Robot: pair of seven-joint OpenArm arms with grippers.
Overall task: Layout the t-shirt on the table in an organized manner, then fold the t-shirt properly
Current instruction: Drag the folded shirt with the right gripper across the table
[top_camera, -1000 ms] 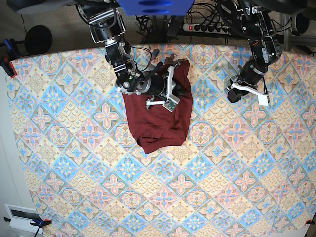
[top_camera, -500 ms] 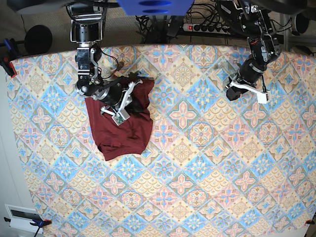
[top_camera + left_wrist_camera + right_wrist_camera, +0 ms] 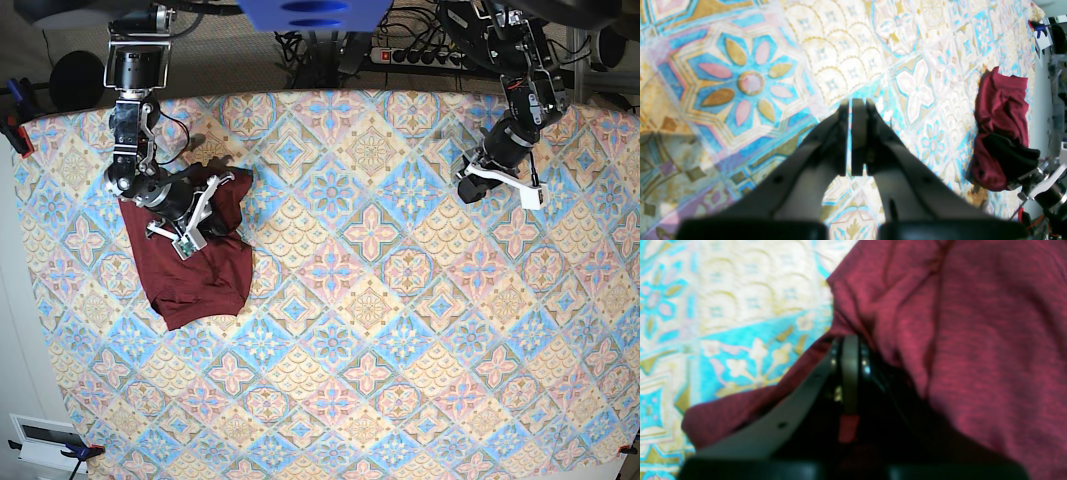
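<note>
The dark maroon t-shirt lies in a compact folded bundle near the left edge of the patterned table. My right gripper sits on the bundle's upper right part. In the right wrist view this gripper is shut on a fold of the t-shirt, and fabric drapes over one finger. My left gripper hovers over the table's far right, shut and holding nothing. The left wrist view shows its gripper pressed together above bare cloth, with the t-shirt far off at the right.
A power strip and cables lie behind the table's back edge. Clamps grip the back left corner. A white device sits off the front left corner. Patterned cloth spreads open across the middle and front of the table.
My right gripper has dragged the t-shirt leftward from the back middle of the table to the left side. The left arm has stayed in place.
</note>
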